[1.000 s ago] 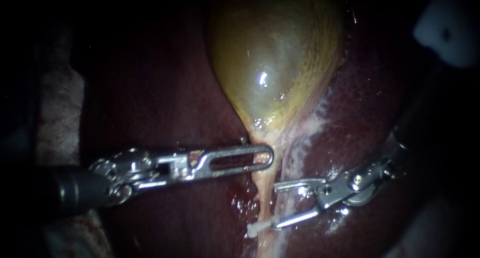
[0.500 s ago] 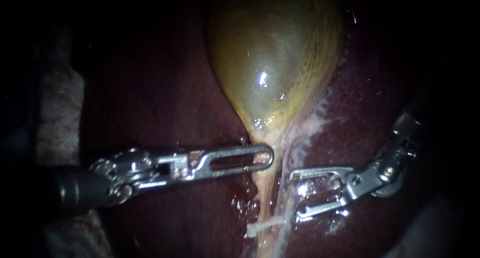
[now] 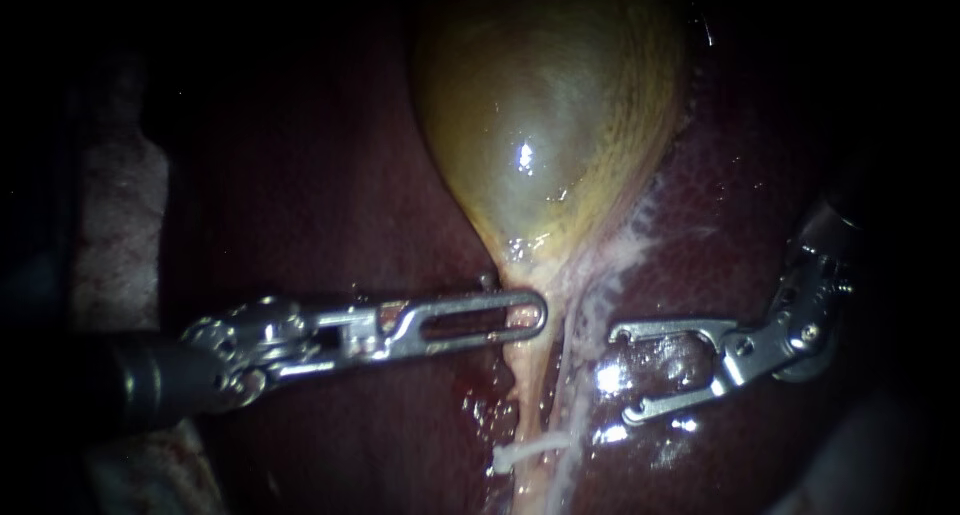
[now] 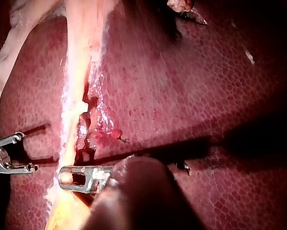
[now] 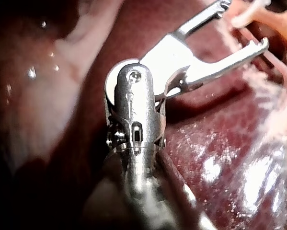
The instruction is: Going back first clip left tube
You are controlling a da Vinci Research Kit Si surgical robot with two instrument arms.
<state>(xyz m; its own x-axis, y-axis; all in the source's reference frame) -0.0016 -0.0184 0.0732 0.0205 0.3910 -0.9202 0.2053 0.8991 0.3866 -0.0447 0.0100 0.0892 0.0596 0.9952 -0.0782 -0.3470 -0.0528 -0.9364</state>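
- The right instrument (image 3: 622, 373) has drawn back to the right since a second ago, when its lower jaw reached the clip (image 3: 520, 453). It now sits over the liver (image 3: 330, 175), clear of the left tube (image 3: 530, 395), with its jaws spread wide and empty.
- The clip stays across the left tube, well below the gallbladder (image 3: 550, 125).
- The left instrument (image 3: 538, 318) has not shifted. Its jaws are closed on the left tube just under the gallbladder's neck.
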